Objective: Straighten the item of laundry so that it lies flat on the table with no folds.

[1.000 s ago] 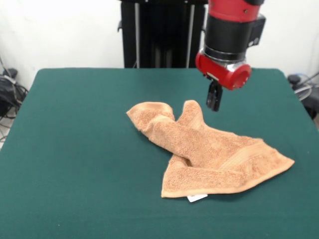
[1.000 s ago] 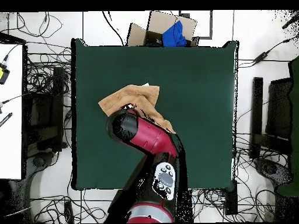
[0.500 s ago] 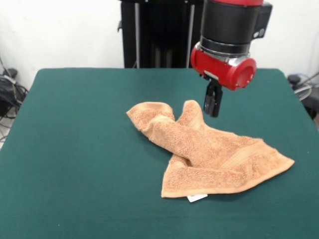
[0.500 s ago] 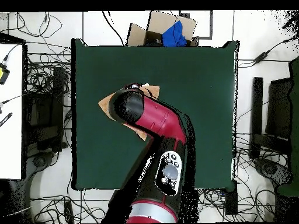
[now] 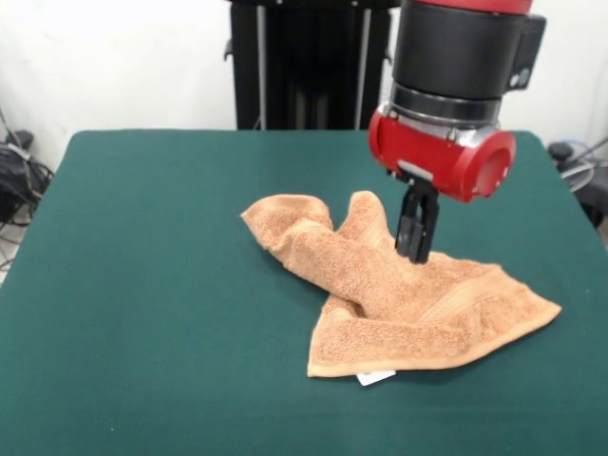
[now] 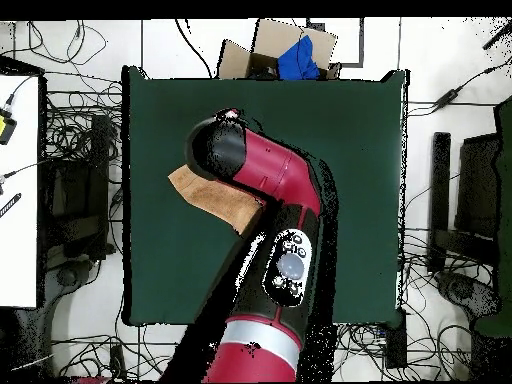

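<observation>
so towel (image 5: 399, 294): crumpled, folded over, needs spreading
gripper (image 5: 415, 249): fingers look narrow, prob for a pinch, but well above towel height

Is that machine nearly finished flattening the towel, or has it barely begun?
Barely begun. Nothing looks done: the towel lies crumpled on the green table, with a rolled fold across it and a corner doubled over its white tag. In hand: the pincer hangs high, its tips well above the cloth. Left: gripping it and spreading every fold flat.
</observation>
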